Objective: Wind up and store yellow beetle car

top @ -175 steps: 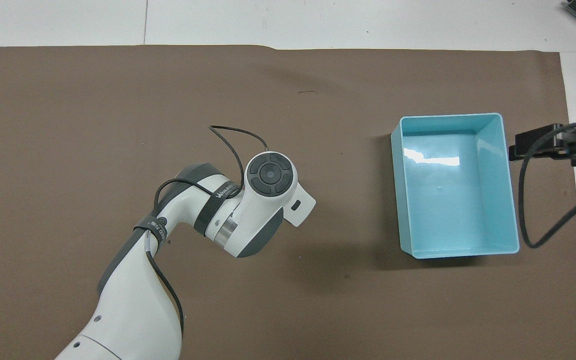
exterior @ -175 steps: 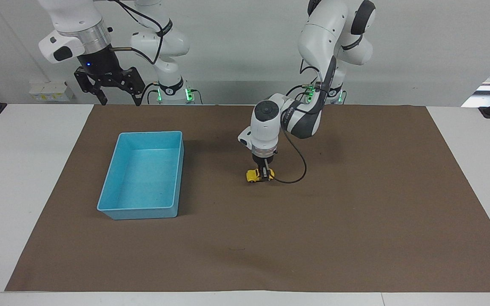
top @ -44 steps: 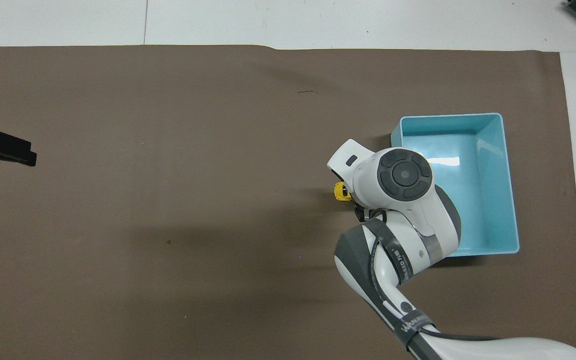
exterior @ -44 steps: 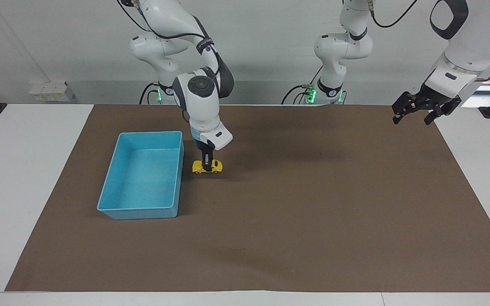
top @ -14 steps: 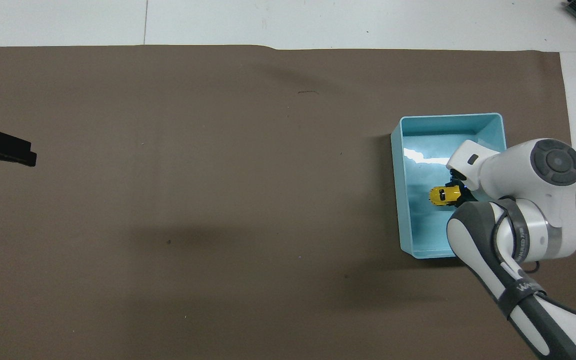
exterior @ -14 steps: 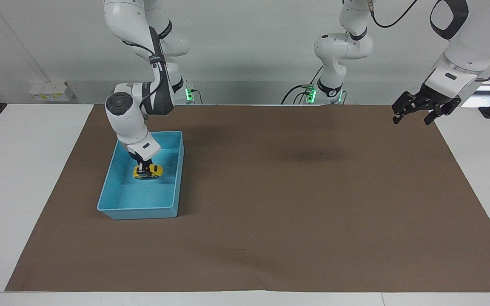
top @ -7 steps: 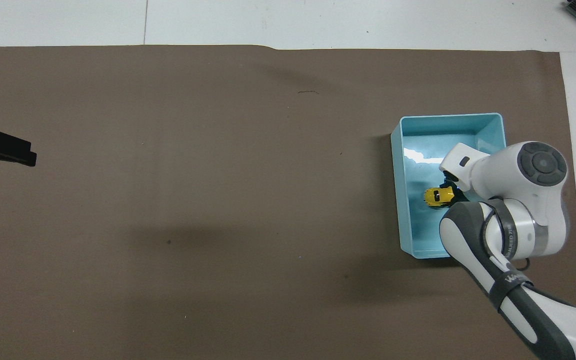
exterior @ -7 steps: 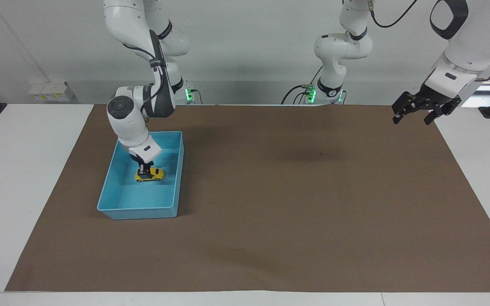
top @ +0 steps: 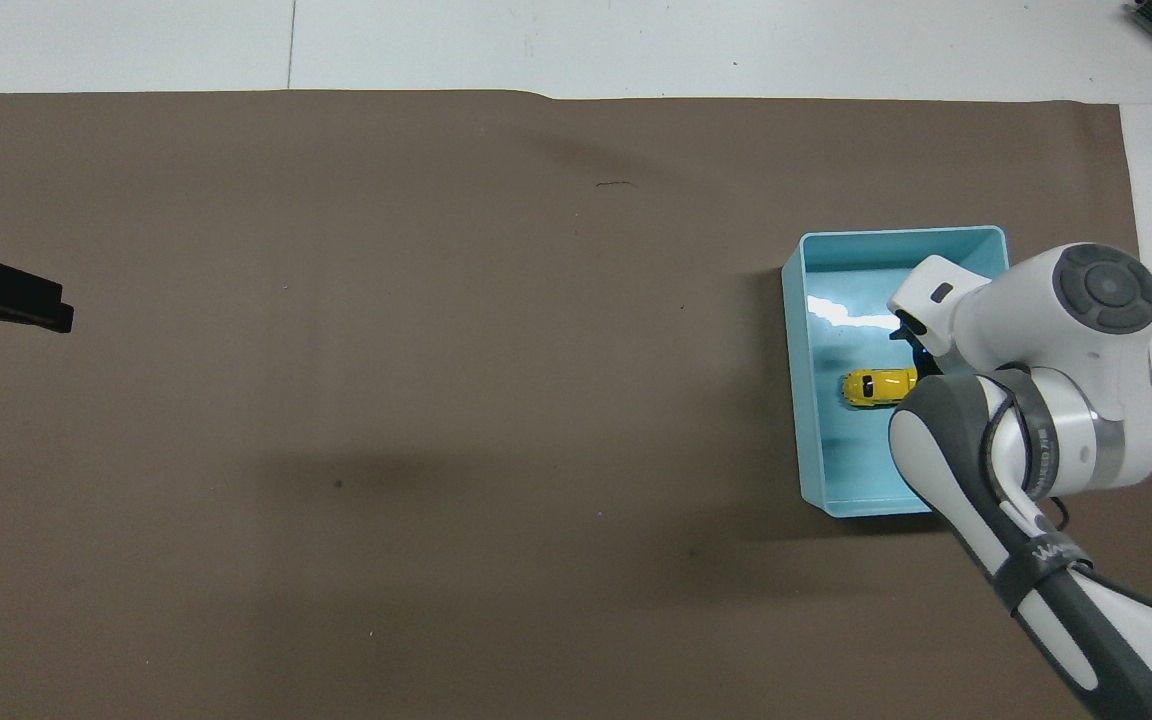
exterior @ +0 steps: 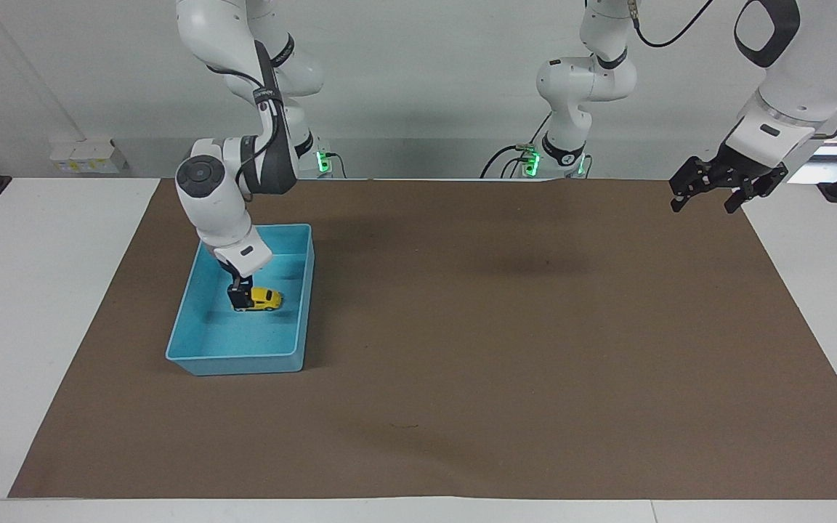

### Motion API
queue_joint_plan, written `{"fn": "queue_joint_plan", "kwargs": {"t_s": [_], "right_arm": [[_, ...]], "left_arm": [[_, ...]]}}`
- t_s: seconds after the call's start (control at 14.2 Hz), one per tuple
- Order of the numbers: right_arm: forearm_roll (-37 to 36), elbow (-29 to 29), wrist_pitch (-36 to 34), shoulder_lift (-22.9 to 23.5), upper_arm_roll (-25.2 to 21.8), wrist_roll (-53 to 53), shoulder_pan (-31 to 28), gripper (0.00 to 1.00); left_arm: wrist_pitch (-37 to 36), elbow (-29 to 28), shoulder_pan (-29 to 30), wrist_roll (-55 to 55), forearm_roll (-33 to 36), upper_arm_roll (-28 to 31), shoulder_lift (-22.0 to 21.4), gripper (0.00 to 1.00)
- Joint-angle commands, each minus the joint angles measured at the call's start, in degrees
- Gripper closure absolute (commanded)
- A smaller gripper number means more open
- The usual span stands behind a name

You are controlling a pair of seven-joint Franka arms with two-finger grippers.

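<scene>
Yellow beetle car (exterior: 264,298) on blue bin (exterior: 204,359) floor, long axis across bin, just below right end effector (exterior: 240,296); its grip unreadable. Left end effector (exterior: 709,190) open, empty, waiting well apart.

Partial white lettering on right arm's dark band (top: 1036,555), not legible; nothing else readable.

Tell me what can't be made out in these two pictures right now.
- Right claw: in the overhead view its own arm covers it, plus one end of the car in the bin.
- Whether the claw touches the car: too small in the facing view.
- Left claw: the overhead view's edge cuts it off, only a tip shows.
- Car's wind-up state: nothing shows it.
</scene>
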Motion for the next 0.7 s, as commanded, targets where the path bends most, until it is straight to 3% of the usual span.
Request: {"fn": "queue_joint_plan", "kwargs": {"t_s": [0.0, 0.28, 0.63], "right_arm": [[1.35, 5.96, -7.29, -0.83, 1.58, 5.45, -0.23, 0.0], [4.95, 13.53, -15.21, -0.91, 1.67, 15.37, -0.32, 0.0], [10.13, 16.61, -17.5, -4.25, 1.67, 39.43, -0.41, 0.0]], "left_arm": [[-0.23, -1.49, 0.87, 0.0, -0.66, -0.52, -1.37, 0.0], [-0.23, -1.5, 0.87, 0.0, -0.66, -0.52, -1.37, 0.0], [-0.23, -1.49, 0.87, 0.0, -0.66, -0.52, -1.37, 0.0]]}}
